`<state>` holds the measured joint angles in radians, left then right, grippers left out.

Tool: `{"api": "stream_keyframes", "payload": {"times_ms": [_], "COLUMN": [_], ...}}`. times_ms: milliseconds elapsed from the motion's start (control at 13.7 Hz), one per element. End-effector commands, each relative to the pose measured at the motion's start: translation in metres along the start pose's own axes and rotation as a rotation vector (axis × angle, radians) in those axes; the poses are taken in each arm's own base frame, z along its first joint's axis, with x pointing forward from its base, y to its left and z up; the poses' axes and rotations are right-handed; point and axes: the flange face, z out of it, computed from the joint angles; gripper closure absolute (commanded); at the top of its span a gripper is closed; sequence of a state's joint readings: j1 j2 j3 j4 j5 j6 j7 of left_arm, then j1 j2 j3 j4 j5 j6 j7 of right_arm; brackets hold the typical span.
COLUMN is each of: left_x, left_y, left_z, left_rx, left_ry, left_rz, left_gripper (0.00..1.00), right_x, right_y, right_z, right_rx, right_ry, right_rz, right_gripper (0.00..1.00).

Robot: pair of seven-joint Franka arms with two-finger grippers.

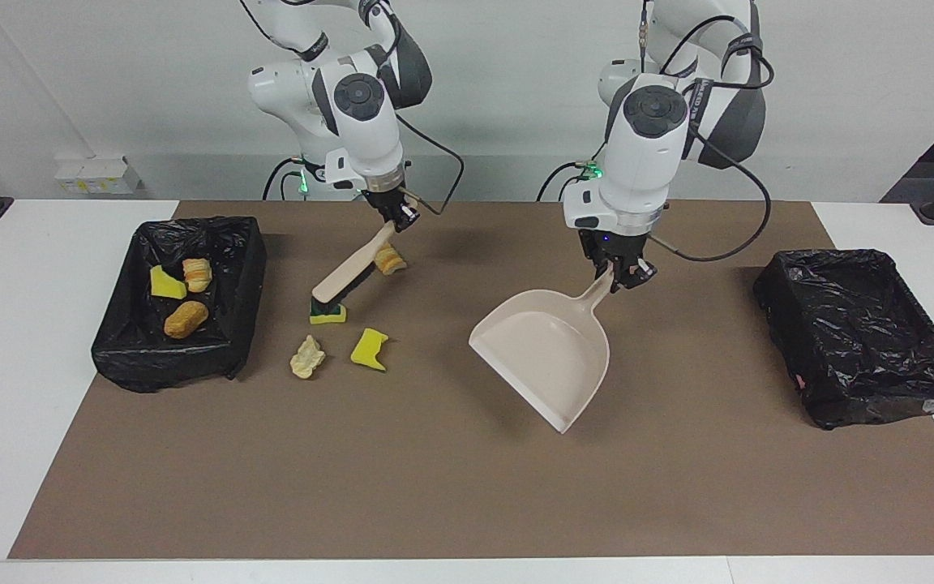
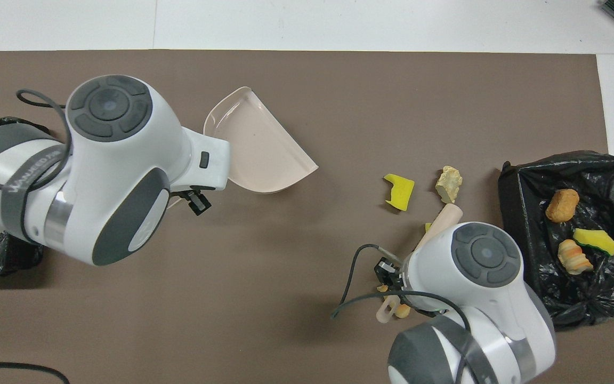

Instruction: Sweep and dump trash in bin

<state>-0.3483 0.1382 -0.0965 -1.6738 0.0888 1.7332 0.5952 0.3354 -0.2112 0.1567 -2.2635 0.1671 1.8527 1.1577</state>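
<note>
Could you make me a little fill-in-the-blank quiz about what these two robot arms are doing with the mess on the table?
1. The right pincer is shut on the handle of the ____.
2. The left pincer holds the dustpan, which has ____ scraps in it.
3. The bin at the right arm's end holds ____ scraps.
4. The bin at the left arm's end is lined with a ____ bag.

Missing words: brush; no; three; black

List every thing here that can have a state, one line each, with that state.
Left gripper: shut on the dustpan's handle.
Dustpan: held, tilted, empty.
Right gripper: shut on the brush's handle.
Brush: held slantwise, bristles above a green-topped sponge.
Bin near the right arm's end: holds three scraps.
Other bin: no scraps visible.
</note>
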Motion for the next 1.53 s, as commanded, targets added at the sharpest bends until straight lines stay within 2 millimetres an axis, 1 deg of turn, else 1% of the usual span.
{"api": "stream_keyframes", "payload": {"times_ms": [0,73,218,291,364,437,509,582,655,728,800,873,946,1019,1164,1237,1310,1455], "left_x": [-0.019,-0.025,-0.033,-0.036,-0.038,-0.037,-0.031,-0.022,-0.02,-0.022,-0.023,-0.025,-0.024,-0.024,-0.025,-0.027,-0.028,-0.028], "left_y": [-0.012,-0.017,-0.021,-0.023,-0.02,-0.011,-0.005,0.003,0.004,0.008,0.011,0.013,0.016,0.019,0.026,0.027,0.026,0.026], "left_z": [0.012,0.016,0.022,0.034,0.046,0.058,0.064,0.067,0.073,0.081,0.084,0.09,0.094,0.098,0.109,0.109,0.109,0.108], "left_rx": [-0.005,-0.004,0.01,0.009,0.01,0.026,0.058,0.074,0.067,0.061,0.063,0.06,0.064,0.067,0.056,0.056,0.055,0.057], "left_ry": [-0.033,-0.029,-0.015,-0.015,-0.018,-0.005,0.021,0.036,0.031,0.026,0.028,0.026,0.03,0.032,0.022,0.022,0.021,0.023], "left_rz": [0.206,0.259,0.32,0.36,0.383,0.4,0.415,0.436,0.44,0.444,0.446,0.448,0.456,0.463,0.502,0.501,0.499,0.498], "left_gripper": [1.0,1.0,1.0,1.0,1.0,1.0,1.0,1.0,1.0,1.0,1.0,1.0,1.0,1.0,1.0,1.0,1.0,1.0], "right_x": [-0.042,-0.057,-0.097,-0.119,-0.141,-0.156,-0.159,-0.159,-0.155,-0.148,-0.14,-0.127,-0.119,-0.107,-0.078,-0.064,-0.052,-0.041], "right_y": [0.01,0.009,-0.001,-0.008,-0.02,-0.029,-0.038,-0.045,-0.05,-0.055,-0.055,-0.058,-0.062,-0.069,-0.075,-0.08,-0.087,-0.111], "right_z": [0.005,0.011,0.022,0.033,0.052,0.067,0.08,0.09,0.104,0.109,0.113,0.115,0.113,0.111,0.109,0.107,0.104,0.088], "right_rx": [0.028,0.021,0.033,0.033,0.029,0.037,0.049,0.061,0.053,0.066,0.073,0.071,0.076,0.086,0.101,0.128,0.148,0.179], "right_ry": [-0.075,-0.094,-0.108,-0.101,-0.091,-0.085,-0.083,-0.081,-0.066,-0.055,-0.036,-0.026,-0.013,-0.003,0.016,0.021,0.025,0.022], "right_rz": [0.087,0.128,0.201,0.226,0.252,0.281,0.305,0.31,0.307,0.302,0.269,0.243,0.209,0.186,0.125,0.105,0.081,0.059], "right_gripper": [1.0,1.0,1.0,1.0,1.0,1.0,1.0,1.0,1.0,1.0,1.0,1.0,1.0,1.0,1.0,1.0,1.0,1.0]}}
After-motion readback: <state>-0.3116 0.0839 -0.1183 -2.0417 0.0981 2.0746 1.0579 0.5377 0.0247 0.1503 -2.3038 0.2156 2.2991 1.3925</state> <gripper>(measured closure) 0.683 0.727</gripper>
